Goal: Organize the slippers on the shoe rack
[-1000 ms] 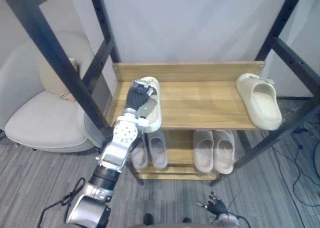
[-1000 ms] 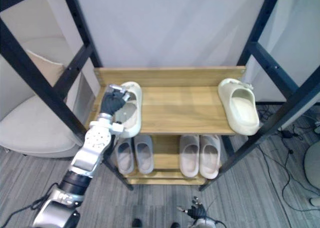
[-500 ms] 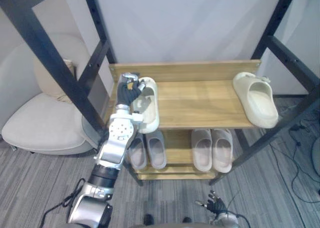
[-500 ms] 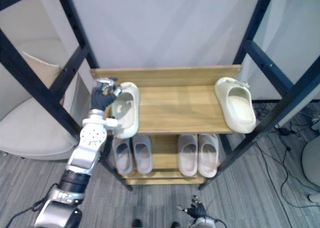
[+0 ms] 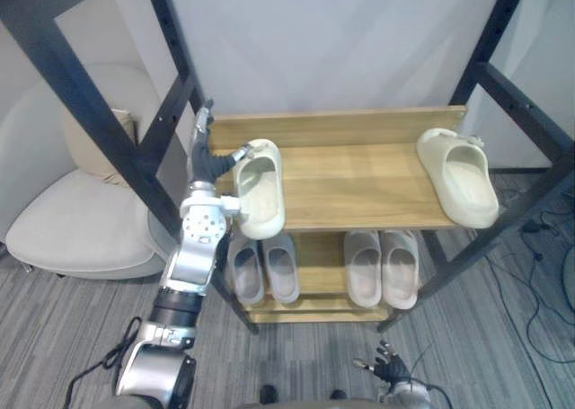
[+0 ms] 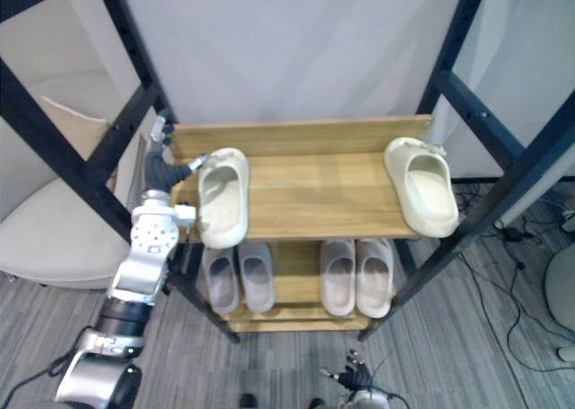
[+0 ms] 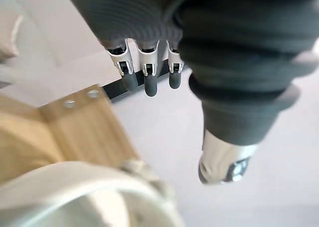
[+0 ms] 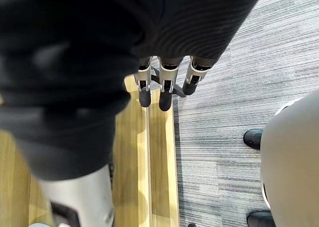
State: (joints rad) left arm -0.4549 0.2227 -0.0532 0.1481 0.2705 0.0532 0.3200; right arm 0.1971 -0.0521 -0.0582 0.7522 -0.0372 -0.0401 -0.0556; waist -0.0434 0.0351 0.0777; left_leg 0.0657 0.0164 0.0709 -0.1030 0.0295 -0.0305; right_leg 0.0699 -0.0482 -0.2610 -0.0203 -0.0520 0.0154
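A cream slipper point(image 5: 259, 190) lies at the left end of the wooden shoe rack's top shelf point(image 5: 352, 186), its heel over the front edge. My left hand point(image 5: 207, 154) stands just left of it, open, fingers point(image 7: 147, 80) straight up and free, thumb point(image 7: 222, 159) stretched toward the slipper's toe point(image 7: 75, 193). A second cream slipper point(image 5: 458, 177) rests at the shelf's right end. Two pairs of grey slippers point(image 5: 261, 270) point(image 5: 383, 267) sit on the lower shelf. My right hand point(image 5: 389, 370) hangs low near the floor, open, fingers point(image 8: 164, 90) straight.
Black metal frame posts point(image 5: 99, 112) point(image 5: 517, 94) slant past both sides of the rack. A beige armchair point(image 5: 76, 220) stands to the left. Grey carpet point(image 5: 503, 337) with loose cables lies to the right.
My left hand has let go of the left cream slipper: its fingers straightened and it drew off to the left. The slipper stays on the shelf. The camera shifted a little.
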